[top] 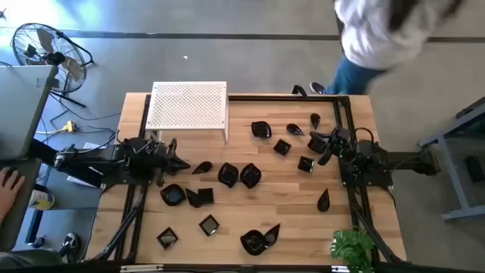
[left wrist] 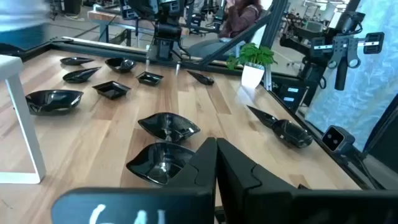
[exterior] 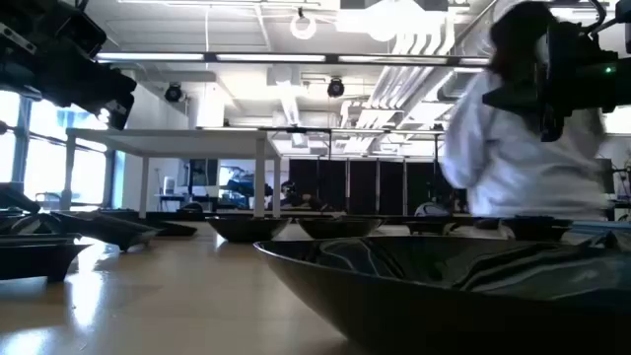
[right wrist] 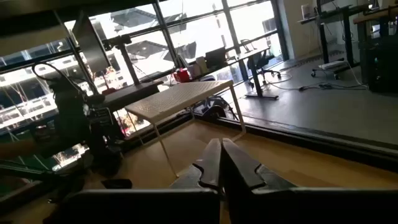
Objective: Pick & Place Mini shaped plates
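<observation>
We find the left gripper (top: pixel 180 163) at centre left of the high view, its fingers pressed together on nothing, as the left wrist view confirms: the two dark fingers (left wrist: pixel 205 163) meet with no dish between them. The right gripper (top: pixel 324 149) sits at centre right of the high view, likewise clenched and empty; in the right wrist view its fingers (right wrist: pixel 214 163) touch along their length.

Outward from the left gripper, a small leaf-shaped plate (top: pixel 201 167) lies just beside the fingertips, apart from them. Further right in the frame, two wavy plates (top: pixel 239 175) lie side by side at table centre. The remaining mini shaped plates (top: pixel 208 224) are scattered across the wooden table (top: pixel 288 205): several at lower left and lower centre, a cluster at upper right near the right gripper, and one teardrop plate (top: pixel 323 200) alone at right. The white perforated stand (top: pixel 188 105) occupies the upper left of the table and carries no plate that we can see. A person in a white top (top: pixel 375 34) stands beyond the upper right edge.

We judge that no pick is under way yet; both arms wait above the table. The next move calls for opening one gripper, aligning it over a plate rim, then descending. Thin glossy rims may slip, so we recommend a square approach.
</observation>
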